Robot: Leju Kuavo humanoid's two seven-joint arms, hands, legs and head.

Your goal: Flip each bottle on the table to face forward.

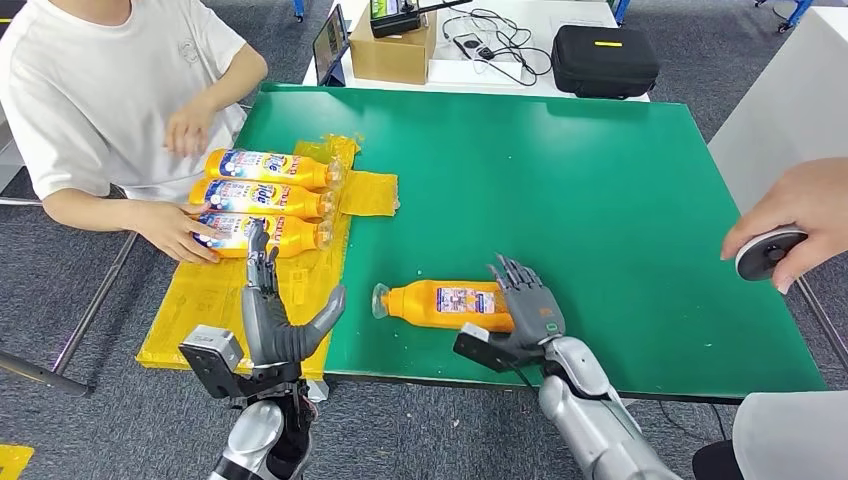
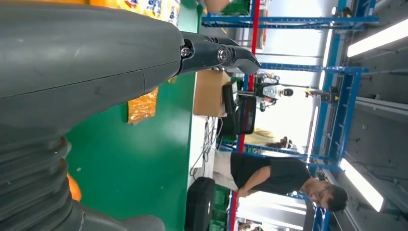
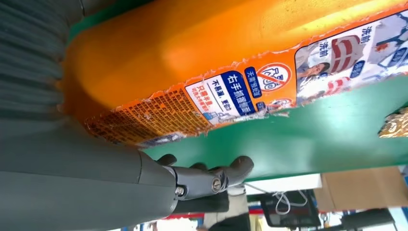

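An orange bottle (image 1: 445,302) lies on its side near the front edge of the green table (image 1: 560,180), cap to the left, a small-print label up. My right hand (image 1: 525,310) rests against its base end with fingers stretched out. In the right wrist view the bottle (image 3: 192,53) lies against the palm of my right hand (image 3: 72,183), while the fingers stay apart from it. Three more orange bottles (image 1: 262,197) lie in a row at the table's left on yellow bags (image 1: 225,295). My left hand (image 1: 275,320) stands open over the front left corner, holding nothing.
A person at the left has a hand (image 1: 180,232) on the nearest bottle of the row. Another person's hand holds a round device (image 1: 765,252) at the right edge. A cardboard box (image 1: 392,45), cables and a black case (image 1: 604,60) sit on the white table behind.
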